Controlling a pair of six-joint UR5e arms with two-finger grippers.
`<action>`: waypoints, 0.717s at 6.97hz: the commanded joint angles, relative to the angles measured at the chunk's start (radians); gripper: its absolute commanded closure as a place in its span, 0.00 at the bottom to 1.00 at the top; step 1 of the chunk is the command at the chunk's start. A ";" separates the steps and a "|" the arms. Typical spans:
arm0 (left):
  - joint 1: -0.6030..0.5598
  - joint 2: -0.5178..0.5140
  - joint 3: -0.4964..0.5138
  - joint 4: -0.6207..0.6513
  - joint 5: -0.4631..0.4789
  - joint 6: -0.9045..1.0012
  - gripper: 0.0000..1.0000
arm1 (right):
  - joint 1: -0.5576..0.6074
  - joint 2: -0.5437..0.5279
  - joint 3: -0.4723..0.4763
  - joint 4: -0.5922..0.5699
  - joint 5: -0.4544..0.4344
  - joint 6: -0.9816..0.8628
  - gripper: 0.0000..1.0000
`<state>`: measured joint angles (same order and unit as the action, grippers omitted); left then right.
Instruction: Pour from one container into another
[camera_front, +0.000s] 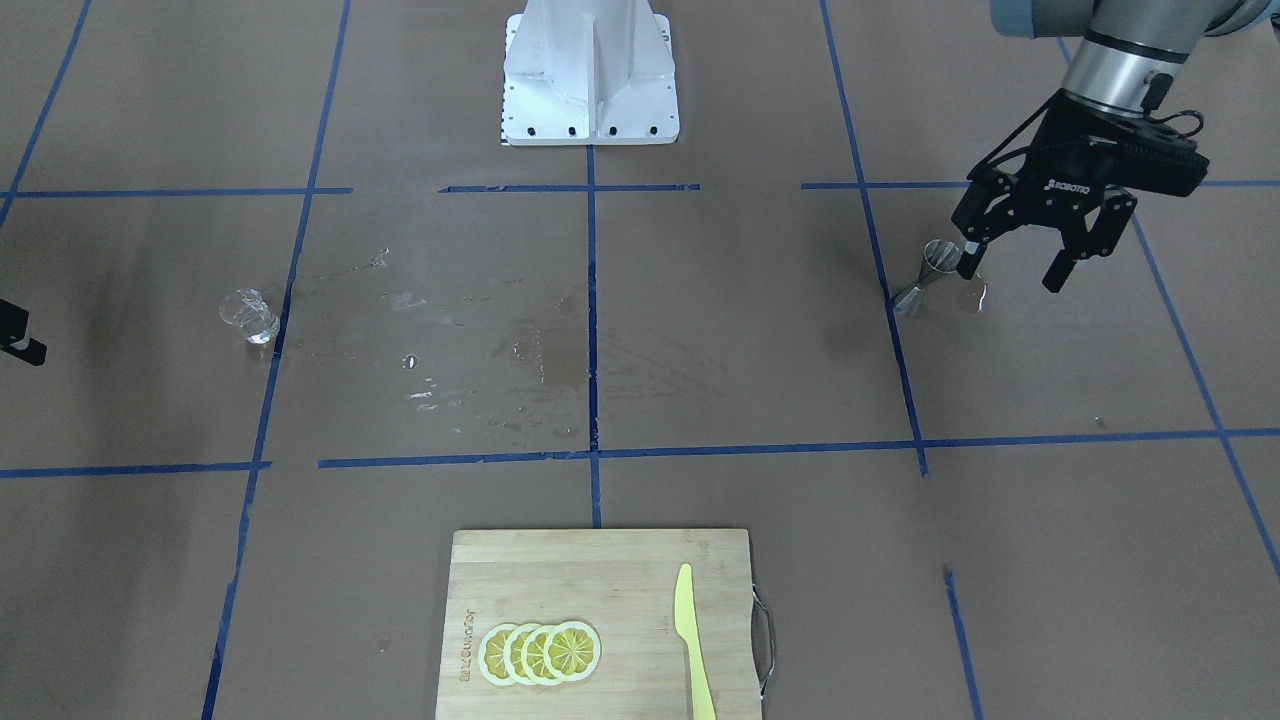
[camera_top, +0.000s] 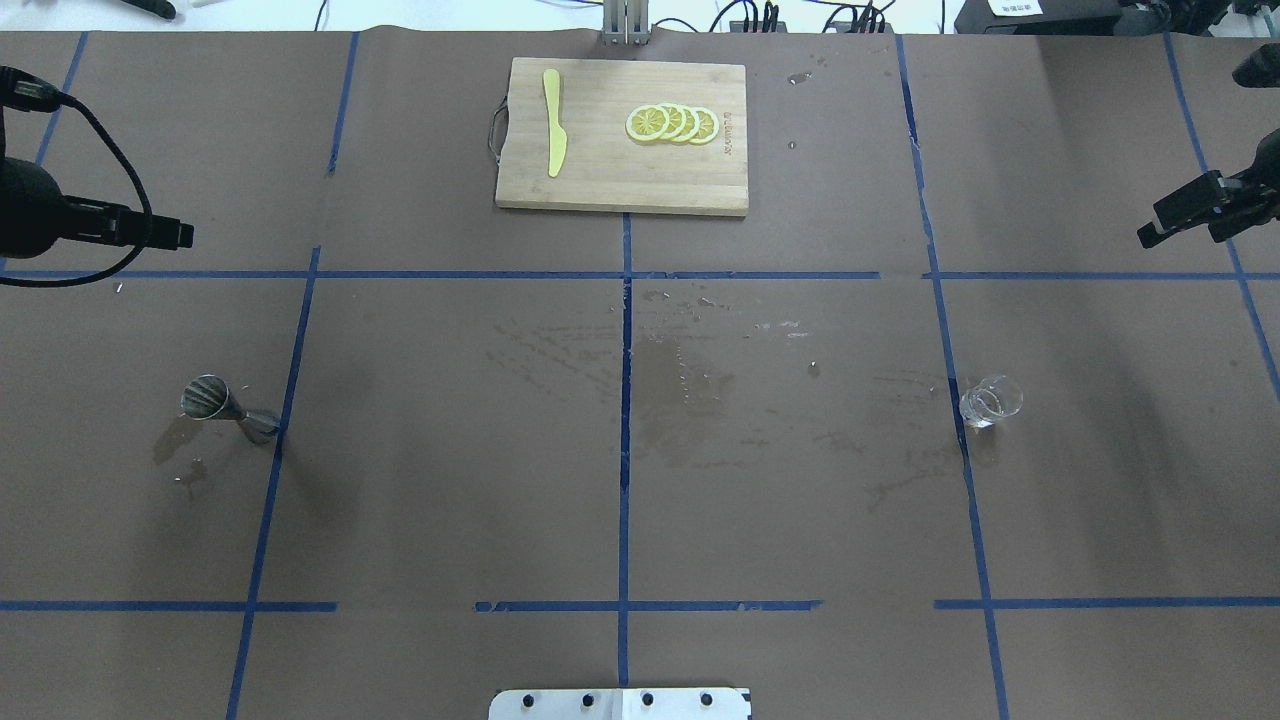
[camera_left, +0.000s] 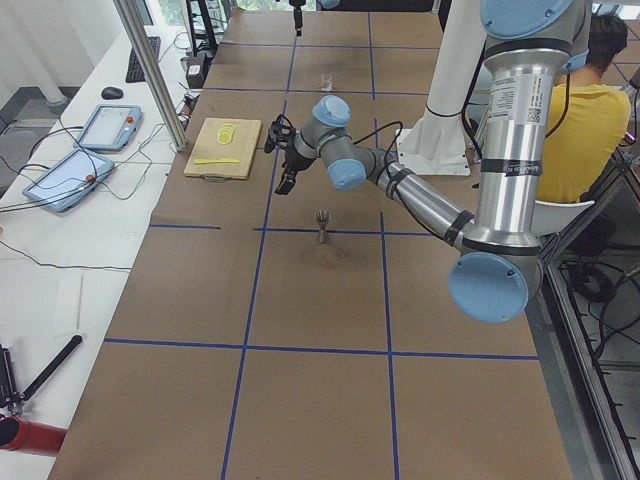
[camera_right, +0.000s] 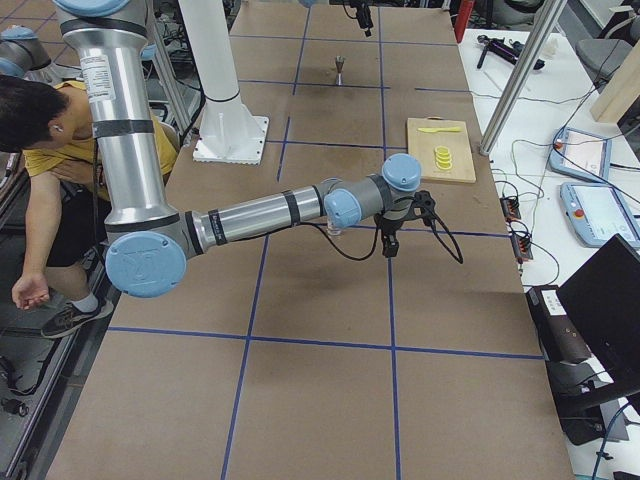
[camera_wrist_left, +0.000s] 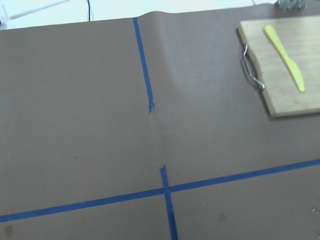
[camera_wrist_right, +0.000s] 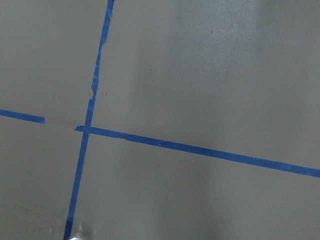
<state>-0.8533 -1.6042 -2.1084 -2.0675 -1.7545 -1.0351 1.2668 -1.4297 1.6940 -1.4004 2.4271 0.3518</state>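
L tool is wide open and holds nothing. The front view shows both fingers spread; overhead catches only its tip at the frame edge. R tool is cut off at the edge of both views, so can't tell its state. 1 steel jigger stands upright on the counter near L tool, not touching. 1 clear glass sits on R side, well apart. L wrist cam shows 1 board w/ 1 yellow knife on it. The front view adds 4 lemon slices.

A robotics lab, shown by its tape-gridded table and teach pendants.
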 joint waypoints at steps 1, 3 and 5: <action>0.248 0.068 -0.051 -0.005 0.398 -0.161 0.06 | 0.000 0.018 0.004 0.004 -0.002 0.001 0.00; 0.453 0.153 -0.085 -0.008 0.740 -0.362 0.01 | 0.000 0.034 -0.001 0.004 -0.019 0.001 0.00; 0.560 0.180 -0.127 -0.009 0.905 -0.419 0.02 | 0.000 0.041 -0.002 0.004 -0.020 0.001 0.00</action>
<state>-0.3671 -1.4454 -2.2145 -2.0757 -0.9631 -1.4084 1.2671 -1.3935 1.6920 -1.3959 2.4084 0.3528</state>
